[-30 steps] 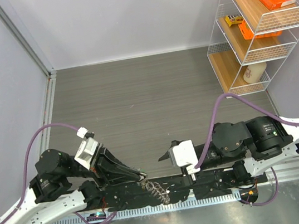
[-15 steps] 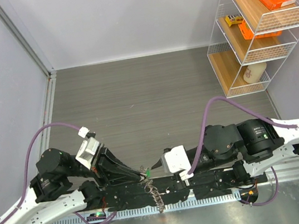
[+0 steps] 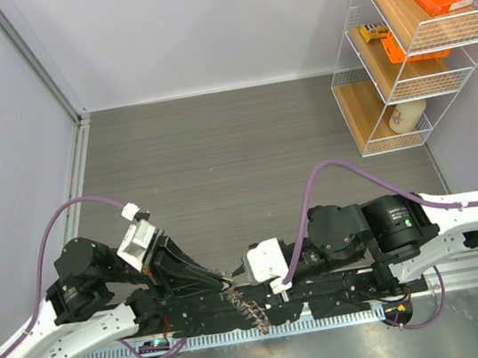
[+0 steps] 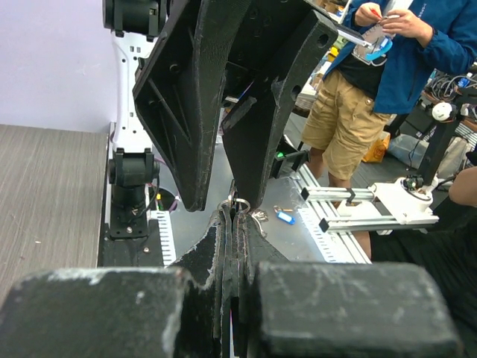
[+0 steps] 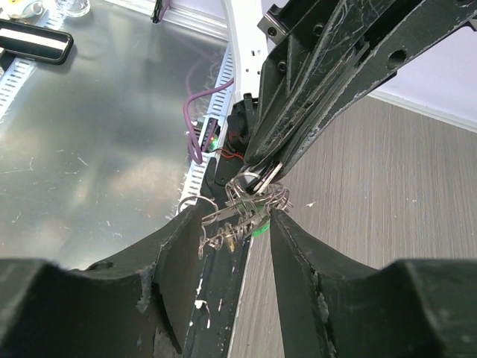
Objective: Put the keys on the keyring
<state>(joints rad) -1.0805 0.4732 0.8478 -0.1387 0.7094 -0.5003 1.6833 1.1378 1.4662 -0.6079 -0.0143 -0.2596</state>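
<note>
My left gripper (image 3: 226,281) is shut on the thin silver keyring (image 4: 240,203), pinched at its fingertips (image 4: 233,216). Several small silver keys (image 3: 246,305) and a green tag (image 5: 258,230) hang from the ring in a bunch (image 5: 240,203). My right gripper (image 5: 236,212) reaches in from the right with its jaws apart, one finger on each side of the bunch; the outermost rings and the tag look to brush the pads (image 5: 182,239). In the left wrist view the right fingers (image 4: 190,112) loom just beyond the ring. From above, both grippers meet over the arm bases (image 3: 241,277).
A wire shelf (image 3: 407,37) with orange boxes and a bottle hangs at the back right. A metal bench (image 5: 89,134) runs below the near edge, with a small blue-tagged key (image 4: 285,217) lying on it. A person (image 4: 373,89) stands beyond.
My right gripper has travelled left to the left gripper and its jaws have narrowed around the hanging keys. The left gripper has stayed shut and nearly still.
</note>
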